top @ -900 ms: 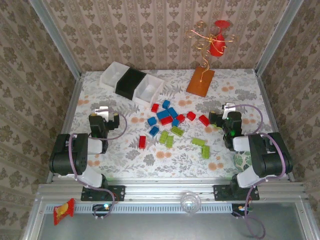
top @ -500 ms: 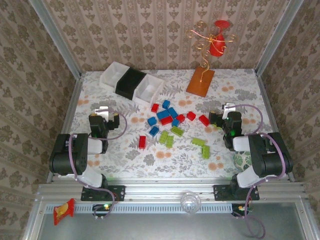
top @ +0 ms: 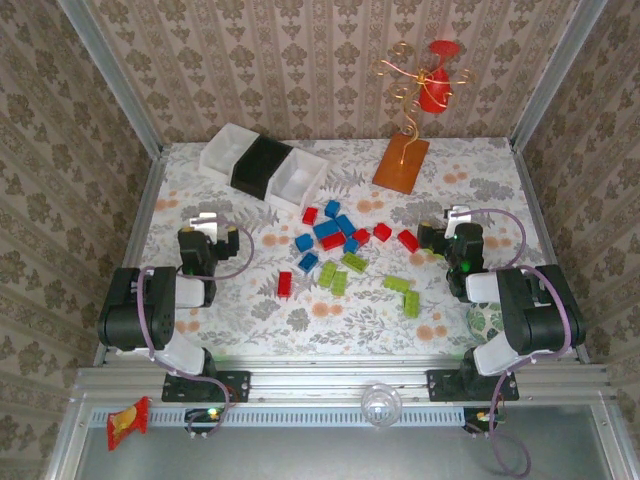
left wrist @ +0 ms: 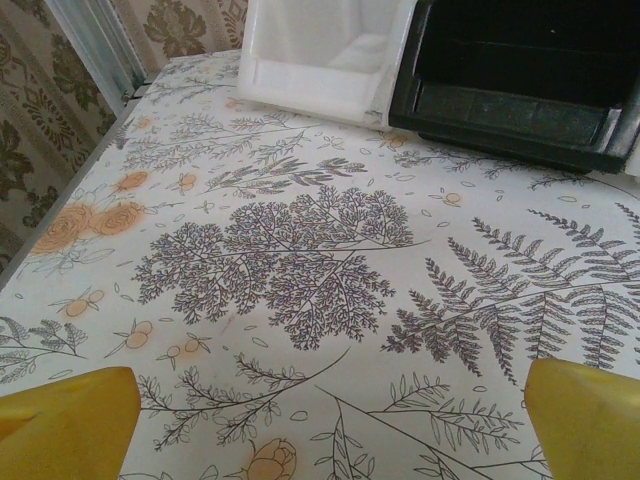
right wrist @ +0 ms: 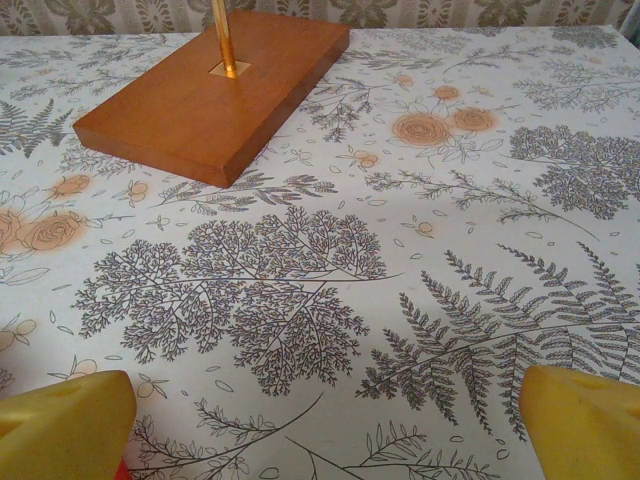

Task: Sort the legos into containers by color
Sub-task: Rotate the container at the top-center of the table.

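3 containers (top: 262,165) stand behind the scattered legos (top: 327,231).

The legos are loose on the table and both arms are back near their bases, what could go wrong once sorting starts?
The red and blue legos touch mid-table, so an end effector closing on one may drag a wrong-colour neighbour.
The three containers stand wall to wall, so a slightly off release could land next door.
The open right end effector faces the orange board with its tall wire stand; a careless swing might topple it.
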{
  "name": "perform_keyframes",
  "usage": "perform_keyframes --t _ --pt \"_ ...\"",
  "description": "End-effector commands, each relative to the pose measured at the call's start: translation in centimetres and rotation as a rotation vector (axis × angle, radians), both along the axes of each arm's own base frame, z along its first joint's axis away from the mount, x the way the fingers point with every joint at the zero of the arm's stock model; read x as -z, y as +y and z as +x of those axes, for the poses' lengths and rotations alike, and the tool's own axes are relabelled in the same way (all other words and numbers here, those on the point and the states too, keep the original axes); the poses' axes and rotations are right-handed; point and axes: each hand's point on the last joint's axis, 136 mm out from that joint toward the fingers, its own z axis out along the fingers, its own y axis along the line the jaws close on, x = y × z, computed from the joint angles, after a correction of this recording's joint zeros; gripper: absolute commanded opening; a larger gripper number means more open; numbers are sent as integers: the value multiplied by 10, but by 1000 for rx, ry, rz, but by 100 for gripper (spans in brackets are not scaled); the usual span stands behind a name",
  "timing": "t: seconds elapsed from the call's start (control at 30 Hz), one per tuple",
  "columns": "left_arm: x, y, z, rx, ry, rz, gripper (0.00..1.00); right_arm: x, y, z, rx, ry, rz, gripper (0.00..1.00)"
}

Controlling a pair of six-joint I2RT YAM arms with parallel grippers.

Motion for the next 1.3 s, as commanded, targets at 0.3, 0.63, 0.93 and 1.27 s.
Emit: perform_keyframes --t 0.3,0.63,0.93,1.27 --pt "-31 22 -1 -99 -53 -25 100 -49 -16 -7 115 -104 -9 100" --pt "-108 -6 -27 -35 -91 -457 100 -123 -15 -64 243 -246 589 100" --pt "-76 -118 24 283 194 -419 97 -127 98 -37 -53 -120 374 100" --pt "-25 -161 104 296 468 -152 92 -102 100 -42 -35 -45 360 100"
